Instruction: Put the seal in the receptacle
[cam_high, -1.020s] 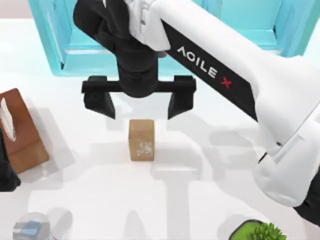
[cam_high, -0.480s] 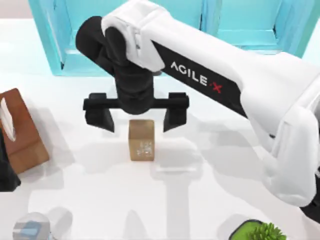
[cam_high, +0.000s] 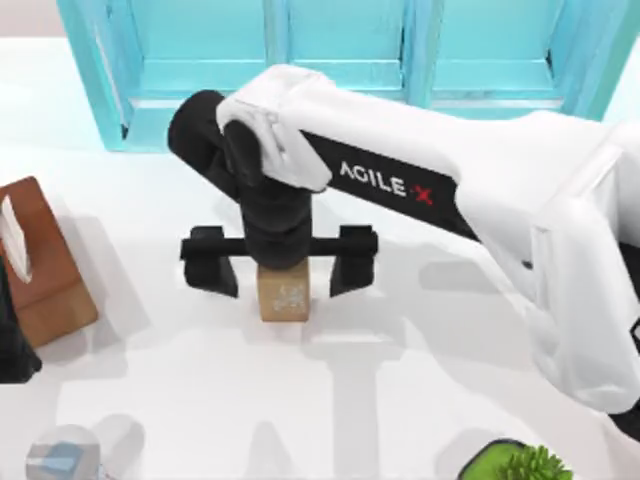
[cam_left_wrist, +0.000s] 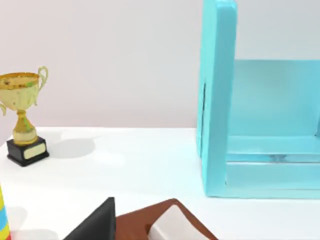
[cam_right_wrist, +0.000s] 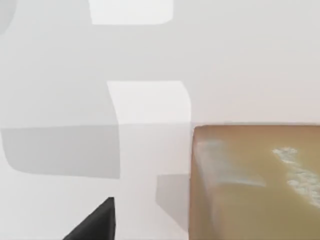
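The seal (cam_high: 284, 299) is a small tan wooden block standing upright in the middle of the table, with a whitish mark on its face. My right gripper (cam_high: 281, 273) hangs right over it, open wide. One black finger (cam_high: 210, 275) stands to the seal's left and the other to its right, both clear of it. The wrist hides the seal's top. The right wrist view shows the seal (cam_right_wrist: 255, 180) close up beside a fingertip (cam_right_wrist: 95, 222). The receptacle (cam_high: 340, 60) is a turquoise open shelf unit along the table's back edge. My left arm (cam_high: 12, 345) is parked at the left edge.
A reddish-brown tissue box (cam_high: 40, 265) lies at the left, next to the left arm. A clear bottle (cam_high: 62, 458) stands at the front left and a green plant (cam_high: 522, 463) at the front right. A gold trophy (cam_left_wrist: 22, 120) stands beyond the shelf's left wall (cam_left_wrist: 217, 100).
My right gripper has come forward from the shelf and down over the seal, so its open fingers now flank the block. The seal has not moved.
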